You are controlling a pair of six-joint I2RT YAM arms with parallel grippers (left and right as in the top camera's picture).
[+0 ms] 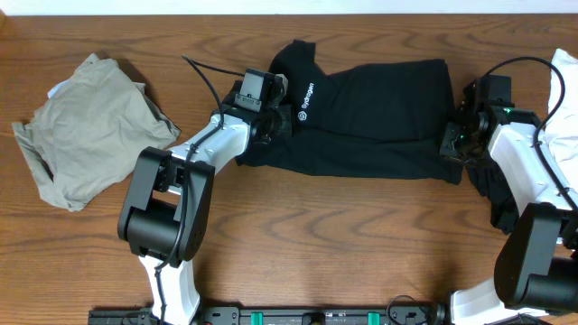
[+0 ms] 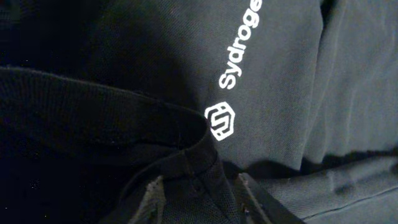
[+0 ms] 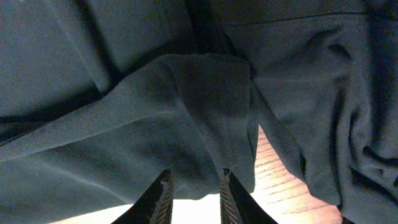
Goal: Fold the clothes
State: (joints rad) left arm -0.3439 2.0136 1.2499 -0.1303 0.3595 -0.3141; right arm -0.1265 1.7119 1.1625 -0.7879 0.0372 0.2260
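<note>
A black garment (image 1: 370, 113) with a small white logo (image 1: 305, 99) lies spread across the middle of the table. My left gripper (image 1: 271, 116) sits at its left end, beside the logo (image 2: 222, 121). In the left wrist view the gripper (image 2: 200, 198) is part open at a bunched fold of the black fabric under a ribbed band (image 2: 93, 106). My right gripper (image 1: 452, 143) is at the garment's right end. In the right wrist view the gripper (image 3: 196, 186) is part open above a hemmed edge (image 3: 205, 106) of that fabric. A khaki-grey garment (image 1: 90, 131) lies crumpled at far left.
More black fabric (image 1: 488, 185) lies under the right arm near the table's right side. A white cloth (image 1: 564, 86) shows at the right edge. Bare wooden table (image 1: 343, 235) runs along the front.
</note>
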